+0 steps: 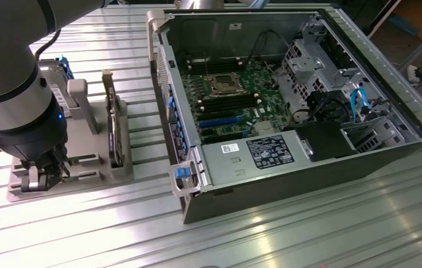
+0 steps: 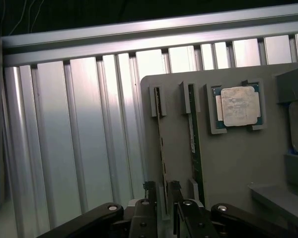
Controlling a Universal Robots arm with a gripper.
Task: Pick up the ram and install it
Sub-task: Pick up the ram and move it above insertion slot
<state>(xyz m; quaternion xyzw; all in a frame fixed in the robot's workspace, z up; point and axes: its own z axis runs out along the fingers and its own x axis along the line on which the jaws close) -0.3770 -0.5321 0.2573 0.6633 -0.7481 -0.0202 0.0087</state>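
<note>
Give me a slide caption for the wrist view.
Open gripper straddling a ram stick standing on edge in the gray holder, second stick and CPU alongside.

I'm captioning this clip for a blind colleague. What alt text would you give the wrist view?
The open gripper sits with one finger on each side of a thin ram stick standing on edge in a grey holder. A second stick and a square processor chip sit in neighbouring slots, on a ribbed metal table.
</note>
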